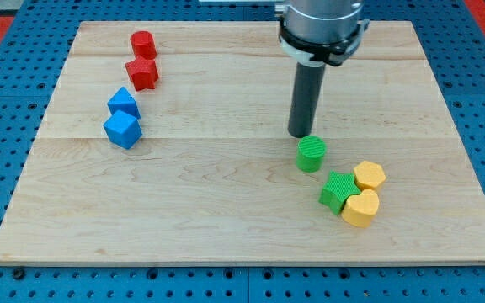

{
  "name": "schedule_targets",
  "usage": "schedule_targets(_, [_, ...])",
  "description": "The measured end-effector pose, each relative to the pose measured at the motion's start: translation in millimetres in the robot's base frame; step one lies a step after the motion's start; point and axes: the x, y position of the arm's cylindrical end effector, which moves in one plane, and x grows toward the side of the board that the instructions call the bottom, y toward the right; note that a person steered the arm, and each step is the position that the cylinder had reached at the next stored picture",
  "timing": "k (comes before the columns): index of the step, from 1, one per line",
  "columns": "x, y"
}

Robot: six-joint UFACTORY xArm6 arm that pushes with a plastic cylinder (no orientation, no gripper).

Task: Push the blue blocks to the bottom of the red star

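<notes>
Two blue blocks sit at the view's left: a blue block and, just below it, a blue cube, touching or nearly so. The red star lies just above and right of the upper blue block. A red cylinder stands above the star. My tip is right of centre, far from the blue blocks, just above and left of a green cylinder.
A green star, a yellow hexagon and a yellow heart-like block cluster at the lower right. The wooden board lies on a blue perforated table.
</notes>
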Motion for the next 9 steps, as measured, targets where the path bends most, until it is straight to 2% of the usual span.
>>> schedule_targets(1, [9.9,-12.8])
schedule_targets(2, [33.1,19.6])
schedule_targets(3, [35.7,6.4])
schedule_targets(5, [30.5,-143.0])
schedule_targets(6, [1.4,-174.6])
schedule_targets(7, [22.4,-172.5])
schedule_targets(8, [45.2,-228.8])
schedule_targets(9, [8.6,-245.9])
